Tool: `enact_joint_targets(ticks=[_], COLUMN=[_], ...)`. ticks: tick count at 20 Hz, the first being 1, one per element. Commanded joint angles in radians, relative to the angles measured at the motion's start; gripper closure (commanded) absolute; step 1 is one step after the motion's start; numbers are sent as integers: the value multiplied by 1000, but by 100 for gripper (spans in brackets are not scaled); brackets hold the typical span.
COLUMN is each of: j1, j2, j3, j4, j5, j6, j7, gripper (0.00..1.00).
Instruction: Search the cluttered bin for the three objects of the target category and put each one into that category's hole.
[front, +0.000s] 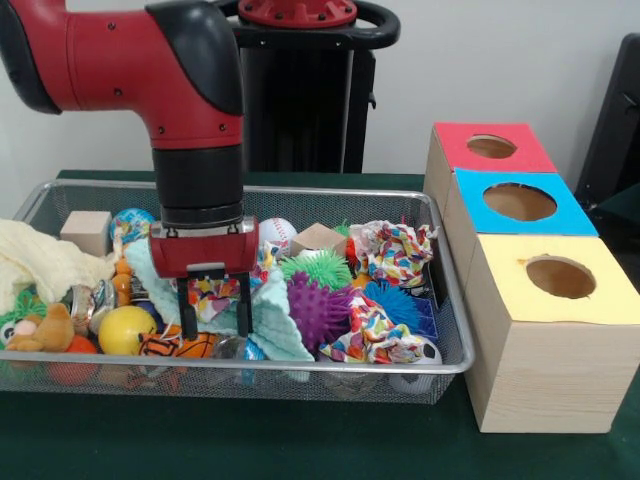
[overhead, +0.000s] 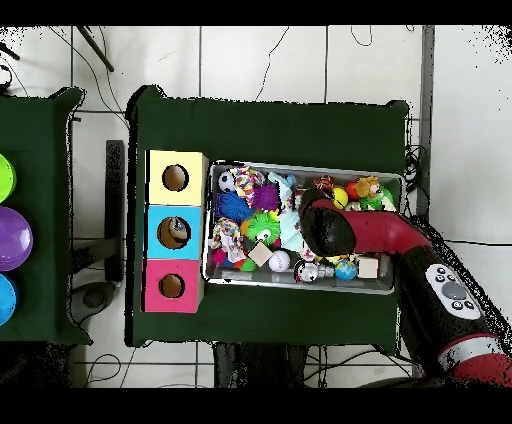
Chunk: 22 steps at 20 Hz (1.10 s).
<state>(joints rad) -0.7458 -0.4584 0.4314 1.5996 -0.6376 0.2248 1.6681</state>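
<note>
While hovering low in the wire bin (front: 440, 368), your gripper (front: 214, 308) is holding its jaws parted, gripping nothing.
Pale-blue cloth (front: 268, 318) is lying directly beneath, trailing rightward.

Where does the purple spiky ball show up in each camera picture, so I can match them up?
Front view: the purple spiky rubber ball lies in the wire mesh bin, centre-right, below the green spiky ball.
Overhead view: it lies in the bin's upper left, above the green spiky ball.
Shared landmark: the blue-topped wooden box, the middle of three.
</note>
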Motion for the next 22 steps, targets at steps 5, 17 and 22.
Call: enact_joint_targets(ticks=[5,17,22], j1=[-5,31,56], j2=[85,45,19], j3=[62,29,14], j4=[-48,-15,3], j5=[-80,-75,-63], j6=[-43,-62,-66], j7=[-30,25,60], gripper=[0,0,0])
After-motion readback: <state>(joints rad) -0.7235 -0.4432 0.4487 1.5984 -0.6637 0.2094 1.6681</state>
